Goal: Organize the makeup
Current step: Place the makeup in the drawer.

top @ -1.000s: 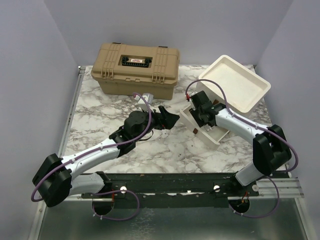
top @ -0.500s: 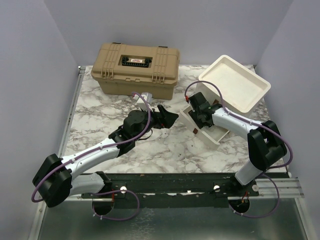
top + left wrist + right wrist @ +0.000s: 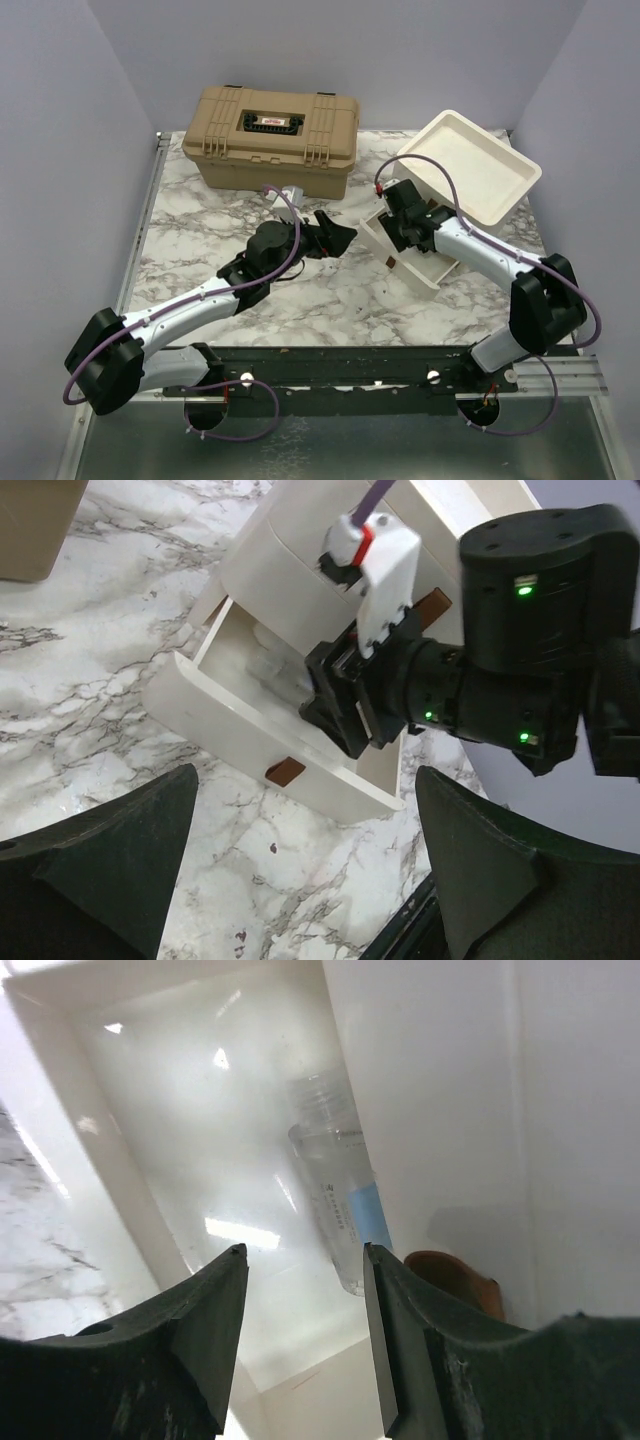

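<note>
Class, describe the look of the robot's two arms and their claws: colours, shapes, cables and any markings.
The left arm and right arm have white links between bulky black joints, each trailed by a purple cable. The left claw and right claw have plain black wedge-shaped fingers. Green lights glow on the right wrist.

White table [image 3: 200, 250] marbled with grey veins. Tan case [image 3: 270, 150] with a black handle [image 3: 271, 123]. Cream-white drawer box [image 3: 285, 565] with a reddish-brown pull [image 3: 287, 771]. Clear tube [image 3: 335, 1175] with a pale blue band. Arms [image 3: 190, 305] white with black joints, and purple cables [image 3: 293, 222].
</note>
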Robot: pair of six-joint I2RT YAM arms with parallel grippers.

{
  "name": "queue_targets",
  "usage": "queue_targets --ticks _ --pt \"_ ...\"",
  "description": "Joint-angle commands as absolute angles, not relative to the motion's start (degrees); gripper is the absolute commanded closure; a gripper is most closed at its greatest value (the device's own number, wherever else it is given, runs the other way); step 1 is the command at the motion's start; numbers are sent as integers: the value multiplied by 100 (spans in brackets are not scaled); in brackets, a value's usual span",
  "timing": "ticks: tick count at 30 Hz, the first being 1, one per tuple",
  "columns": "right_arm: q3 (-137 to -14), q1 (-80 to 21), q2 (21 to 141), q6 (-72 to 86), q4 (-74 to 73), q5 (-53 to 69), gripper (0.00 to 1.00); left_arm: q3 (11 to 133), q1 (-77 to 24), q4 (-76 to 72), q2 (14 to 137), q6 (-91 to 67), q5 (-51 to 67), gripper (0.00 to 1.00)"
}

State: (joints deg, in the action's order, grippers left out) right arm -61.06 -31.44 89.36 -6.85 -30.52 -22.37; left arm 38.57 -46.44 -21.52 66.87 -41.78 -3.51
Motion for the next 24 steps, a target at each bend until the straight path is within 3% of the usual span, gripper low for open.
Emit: queue_targets --ticks 1,11,19,24 --pt "-6359 -3172 8471 -407 -2965 -1822 45 3695 -4597 -2125 6540 -4355 -585 7" --pt "-6627 -3173 7774 538 -2878 -581 42 3616 -4461 -40 5979 -5783 -3009 6" --pt "-6880 -3173 7594 1035 -2891 843 41 3058 -4344 887 4861 -6785 -3738 9" --pt "-6692 -3171 7366 1345 -2498 1250 41 4115 -4334 3545 5351 -6985 -4404 5"
